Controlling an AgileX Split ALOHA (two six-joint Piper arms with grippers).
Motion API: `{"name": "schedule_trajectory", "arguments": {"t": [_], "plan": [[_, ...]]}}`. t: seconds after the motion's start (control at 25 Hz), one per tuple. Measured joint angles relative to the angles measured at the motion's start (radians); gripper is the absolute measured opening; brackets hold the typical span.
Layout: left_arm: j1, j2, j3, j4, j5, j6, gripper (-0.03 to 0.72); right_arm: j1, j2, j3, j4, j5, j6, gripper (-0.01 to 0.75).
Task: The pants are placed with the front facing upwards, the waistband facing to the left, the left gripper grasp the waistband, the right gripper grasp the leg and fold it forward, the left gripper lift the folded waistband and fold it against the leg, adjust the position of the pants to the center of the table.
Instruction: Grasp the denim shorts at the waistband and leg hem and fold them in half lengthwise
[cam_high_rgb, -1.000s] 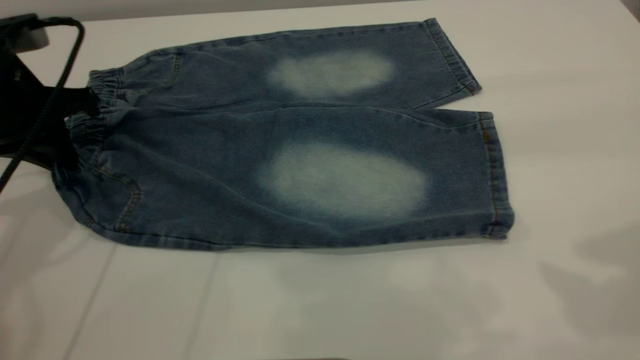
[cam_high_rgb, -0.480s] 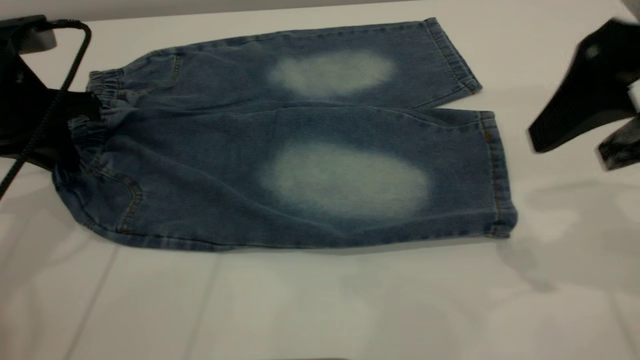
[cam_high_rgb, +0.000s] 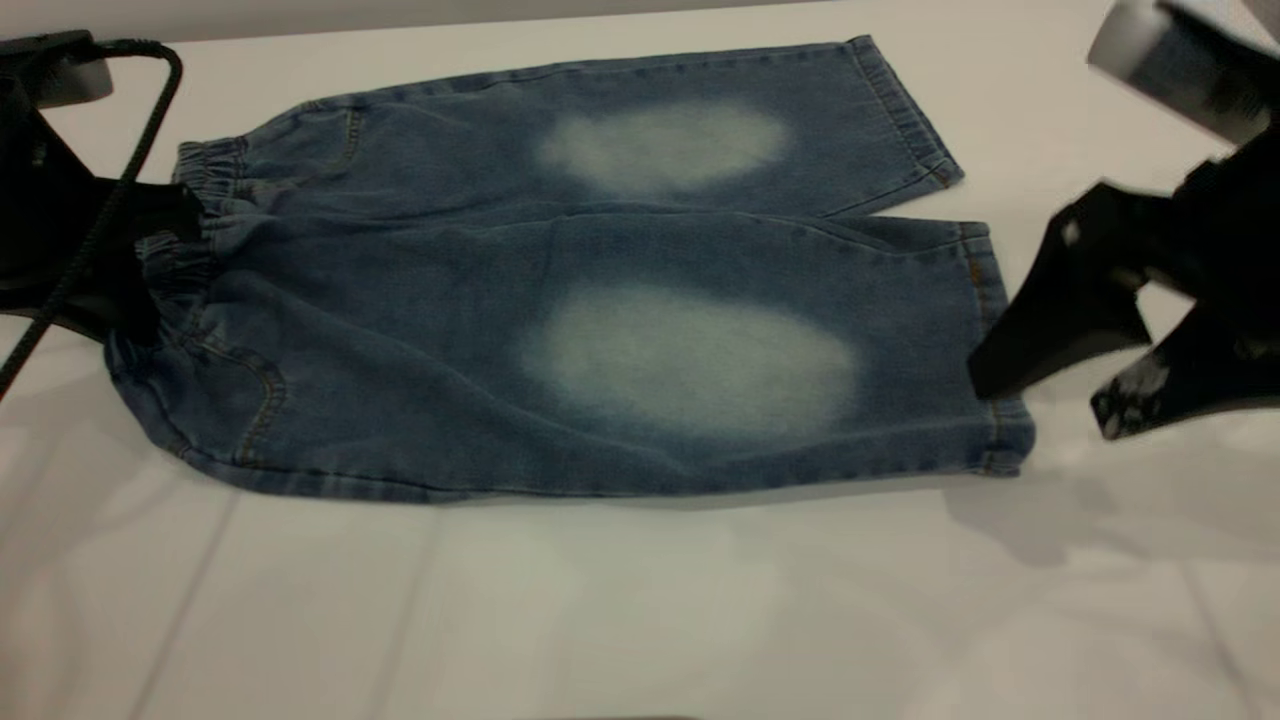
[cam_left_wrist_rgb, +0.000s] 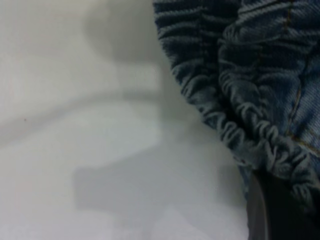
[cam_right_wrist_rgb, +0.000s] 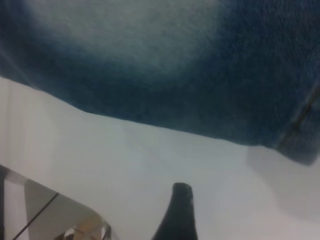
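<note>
Blue denim pants with pale knee patches lie flat on the white table, front side up, with both legs pointing right. The gathered waistband is at the left. My left gripper is shut on its bunched middle, and the ruffles drape over a dark finger. My right gripper hovers open just right of the near leg's hem. One fingertip overlaps that hem, which also shows in the right wrist view beyond one finger. The legs' backs are hidden.
A black cable loops over the left arm beside the waistband. The right arm's grey wrist housing hangs over the far right corner. White tabletop stretches in front of the pants. The table edge shows in the right wrist view.
My right gripper, out of view a second ago, has come in from the right, moving left and down to the near leg's hem. The left gripper and the pants have stayed put.
</note>
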Motion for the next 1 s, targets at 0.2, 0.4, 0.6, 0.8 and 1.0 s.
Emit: {"name": "schedule_trajectory", "arguments": {"t": [0.2,0.4,0.6,0.8,1.0], "plan": [[0.0,0.0,0.0,0.0,0.0,0.0,0.063,0.0,0.06,-0.001,0.075,-0.008,-0.083,0.585],[0.0,0.0,0.0,0.0,0.0,0.0,0.063,0.014,0.093,-0.004,0.145,-0.012,-0.157,0.585],[0.0,0.0,0.0,0.0,0.0,0.0,0.063,0.065,0.12,-0.008,0.229,-0.051,-0.233,0.585],[0.0,0.0,0.0,0.0,-0.001,0.0,0.063,0.072,0.135,-0.008,0.263,-0.124,-0.27,0.585],[0.0,0.0,0.0,0.0,-0.002,0.0,0.063,0.072,0.139,-0.009,0.272,-0.146,-0.271,0.545]]}}
